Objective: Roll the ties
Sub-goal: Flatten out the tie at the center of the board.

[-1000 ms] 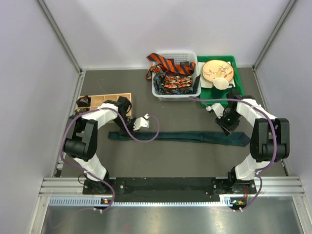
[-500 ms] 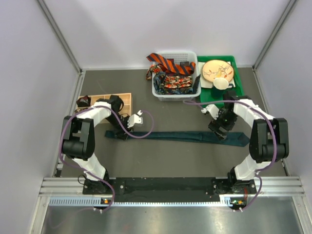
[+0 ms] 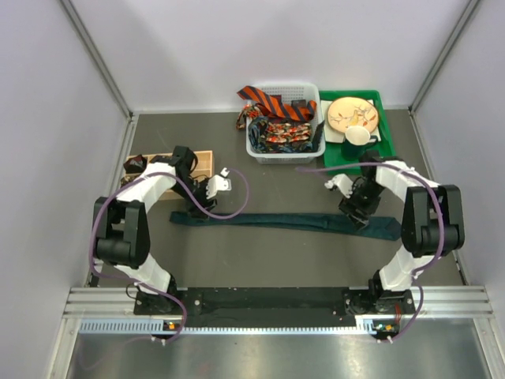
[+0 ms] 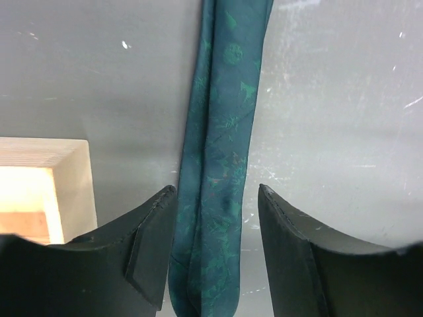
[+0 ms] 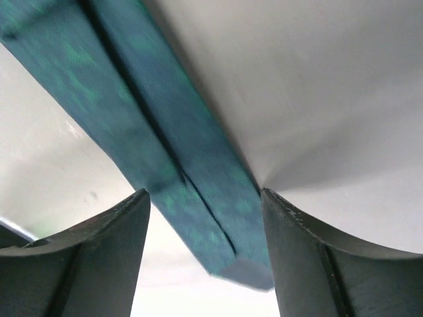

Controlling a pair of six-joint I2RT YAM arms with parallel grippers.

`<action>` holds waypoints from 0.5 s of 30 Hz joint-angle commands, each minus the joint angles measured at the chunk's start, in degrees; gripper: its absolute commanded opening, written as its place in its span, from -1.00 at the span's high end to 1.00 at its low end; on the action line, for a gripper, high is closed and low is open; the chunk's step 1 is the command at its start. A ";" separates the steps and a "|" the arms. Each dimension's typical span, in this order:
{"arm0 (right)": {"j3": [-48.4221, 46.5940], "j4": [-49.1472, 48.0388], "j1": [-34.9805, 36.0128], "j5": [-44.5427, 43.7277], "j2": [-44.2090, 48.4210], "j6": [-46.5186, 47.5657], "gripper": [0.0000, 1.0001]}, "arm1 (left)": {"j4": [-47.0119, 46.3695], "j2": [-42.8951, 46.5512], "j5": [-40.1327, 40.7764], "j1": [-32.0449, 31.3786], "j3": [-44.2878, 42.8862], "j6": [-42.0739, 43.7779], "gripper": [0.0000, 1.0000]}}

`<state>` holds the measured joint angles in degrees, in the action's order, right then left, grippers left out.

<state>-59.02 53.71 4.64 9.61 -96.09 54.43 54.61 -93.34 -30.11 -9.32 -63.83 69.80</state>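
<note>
Grey tabletop (image 3: 260,264) lay scuffed inside pale walls (image 3: 260,47), teal tie (image 3: 284,221) stretched flat across it.
Left pincer (image 4: 217,193) stood half open over the tie's narrow end, gripping nothing, box (image 4: 46,178) to its left; right pincer (image 5: 203,195) gaped astride the wide end, also empty; basket (image 3: 282,155) sat beyond and between them.
</note>
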 commanded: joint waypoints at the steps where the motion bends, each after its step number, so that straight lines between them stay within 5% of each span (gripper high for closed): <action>1: -7.40 6.05 -8.06 2.88 0.91 -0.29 -0.38 | 0.24 2.63 -3.38 0.09 -1.38 -2.65 -0.16; 3: -8.03 7.37 -11.39 1.91 1.70 -0.21 -0.41 | -1.08 3.34 -3.99 0.09 -1.38 -3.79 -0.18; 6: -2.79 3.34 -13.60 -3.27 3.97 0.84 -0.47 | -4.76 5.36 -5.65 0.09 -0.68 -6.51 -0.59; 7: -1.20 1.24 -13.61 -6.24 4.42 0.94 -0.48 | -5.91 5.97 -6.45 0.09 -0.50 -7.30 -0.95; 12: 2.95 -6.77 -13.70 -11.88 1.09 -3.27 -0.45 | -16.35 10.63 -8.30 0.27 -0.33 -20.82 -0.98; 15: 4.78 -10.28 -13.61 -13.73 -0.85 -4.51 -0.16 | -26.28 14.23 -8.22 0.53 1.68 -30.05 -0.98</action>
<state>-55.88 50.70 -9.10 0.25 -95.13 52.80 42.81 -84.73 -35.44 -9.30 -63.90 53.98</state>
